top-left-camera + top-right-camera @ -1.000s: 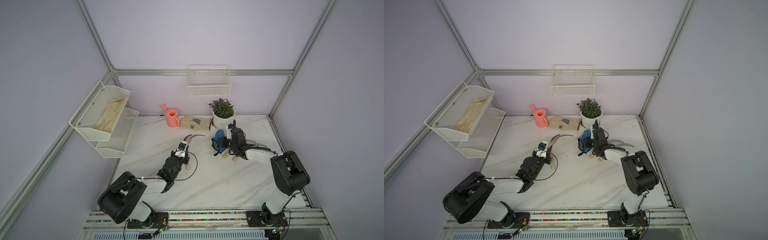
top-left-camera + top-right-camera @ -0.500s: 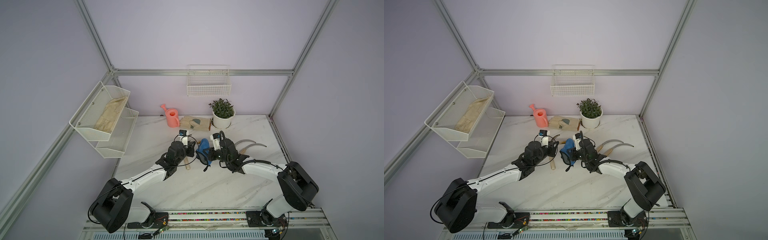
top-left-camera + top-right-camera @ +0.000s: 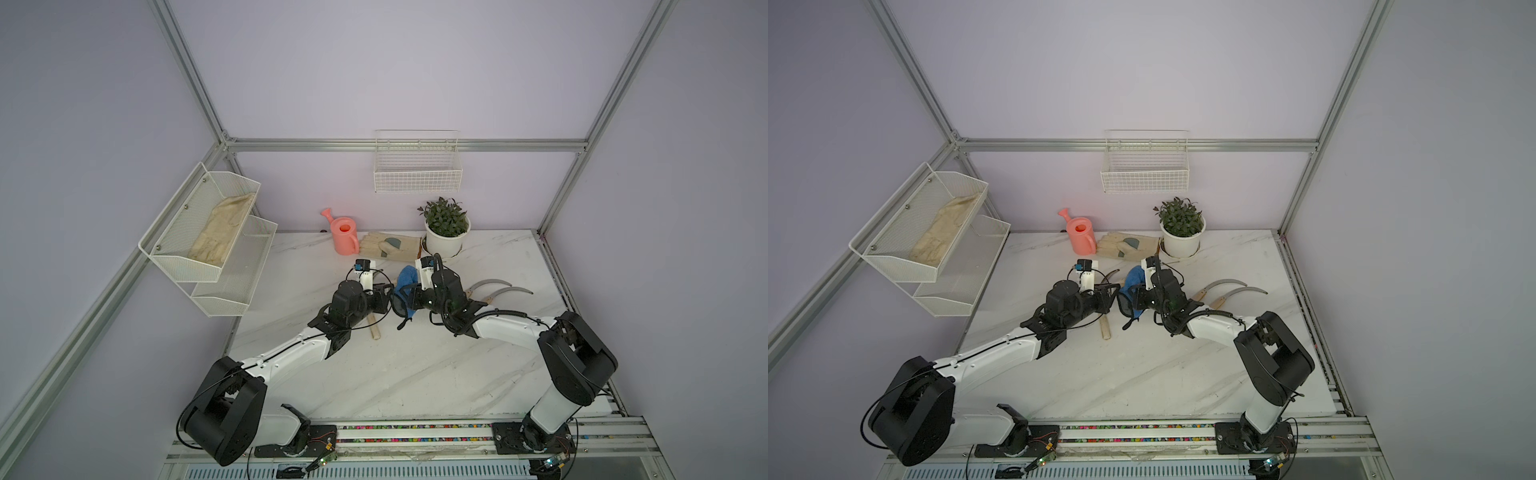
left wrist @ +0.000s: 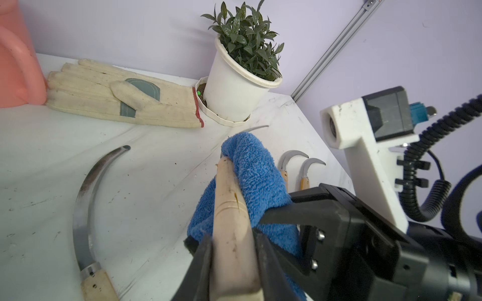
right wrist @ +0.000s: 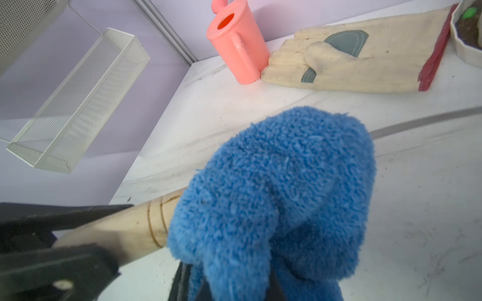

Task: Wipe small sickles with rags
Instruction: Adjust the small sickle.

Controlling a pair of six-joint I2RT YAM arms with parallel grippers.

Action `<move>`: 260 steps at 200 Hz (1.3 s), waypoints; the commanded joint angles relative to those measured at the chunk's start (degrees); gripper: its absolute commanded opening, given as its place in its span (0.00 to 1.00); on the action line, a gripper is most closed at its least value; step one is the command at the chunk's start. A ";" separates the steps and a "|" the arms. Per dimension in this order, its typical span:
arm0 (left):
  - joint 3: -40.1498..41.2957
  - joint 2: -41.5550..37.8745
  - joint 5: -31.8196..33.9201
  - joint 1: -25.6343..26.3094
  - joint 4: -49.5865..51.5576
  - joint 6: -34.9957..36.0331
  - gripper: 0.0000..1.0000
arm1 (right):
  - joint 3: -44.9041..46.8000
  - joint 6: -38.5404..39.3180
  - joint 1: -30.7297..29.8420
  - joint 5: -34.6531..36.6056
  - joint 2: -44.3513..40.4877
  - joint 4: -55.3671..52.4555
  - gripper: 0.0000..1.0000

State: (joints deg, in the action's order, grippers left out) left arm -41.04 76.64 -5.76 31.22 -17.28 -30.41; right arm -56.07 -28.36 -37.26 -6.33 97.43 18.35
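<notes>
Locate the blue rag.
Centred above the table in both top views: the blue rag, pinched by the right gripper, wraps the sickle held by the left gripper.

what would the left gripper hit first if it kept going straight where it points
Most likely the blue rag, bunched over the sickle that the left gripper holds, with the right gripper just behind it; exact depth is unclear.

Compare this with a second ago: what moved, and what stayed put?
Both arms swung in to mid-table: the left tool, shut on one sickle, met the right tool, shut on the blue rag, which now wraps its blade. The loose sickle, the sickle pair, glove, watering can and plant stayed.
</notes>
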 commanded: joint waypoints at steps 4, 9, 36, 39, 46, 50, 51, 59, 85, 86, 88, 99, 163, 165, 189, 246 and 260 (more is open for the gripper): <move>0.33 0.44 -14.71 2.22 -5.64 -1.67 0.00 | -5.56 2.01 0.12 2.13 2.11 2.75 0.00; 0.21 0.73 -15.25 2.26 -5.74 -1.79 0.00 | -6.41 2.45 0.08 2.16 2.46 2.45 0.00; -0.41 2.25 -17.15 3.13 -5.93 -1.46 0.00 | -10.53 4.39 0.08 1.94 4.75 1.48 0.00; -0.49 2.47 -17.33 3.26 -5.94 -1.46 0.00 | -10.96 4.68 0.08 1.96 5.06 1.37 0.00; -0.66 2.91 -17.65 3.48 -5.97 -1.40 0.00 | -11.85 5.13 0.09 1.80 5.52 1.10 0.00; -0.86 3.15 -17.79 3.59 -5.95 -1.38 0.00 | -12.42 5.45 0.08 1.68 5.74 0.85 0.00; -0.92 3.25 -17.79 3.63 -5.98 -1.34 0.00 | -12.54 5.52 0.08 1.68 5.83 0.83 0.00; -1.19 3.73 -18.05 3.83 -5.97 -1.33 0.00 | -13.29 6.01 0.08 1.12 6.17 0.52 0.00; -2.54 7.02 -19.32 4.56 -6.00 -1.20 0.00 | -14.02 7.37 -0.01 -1.43 6.11 1.20 0.00; -2.59 7.11 -19.35 4.64 -5.96 -1.21 0.00 | -14.00 7.40 -0.01 -1.51 6.06 1.23 0.00; -2.74 7.31 -19.41 4.75 -5.96 -1.16 0.00 | -13.98 7.48 -0.01 -1.67 6.03 1.24 0.00; -3.23 8.01 -19.78 5.21 -5.96 -1.07 0.00 | -14.06 8.02 -0.10 -2.09 5.85 1.34 0.00; -6.80 11.94 -23.27 7.27 -5.92 -0.76 0.00 | -15.38 10.21 -0.98 -3.69 6.99 2.13 0.00; -6.91 12.06 -23.38 7.25 -5.88 -0.78 0.00 | -15.38 10.24 -0.98 -3.76 6.99 2.17 0.00; -7.71 13.01 -24.94 7.54 -5.92 -0.95 0.00 | -15.08 11.59 -1.37 -5.89 6.95 3.32 0.00; -8.54 14.15 -25.81 7.72 -6.69 -1.90 0.00 | -14.20 13.03 -2.30 -5.58 6.43 4.11 0.00; -7.80 14.42 -24.15 7.26 -7.70 -2.79 0.00 | -12.98 12.52 -2.22 -4.21 5.62 4.19 0.00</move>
State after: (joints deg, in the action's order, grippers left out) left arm -45.23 90.41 -8.78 31.42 -20.40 -34.54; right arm -67.07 -16.58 -35.66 -3.33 104.18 9.89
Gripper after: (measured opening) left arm 0.225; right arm 0.131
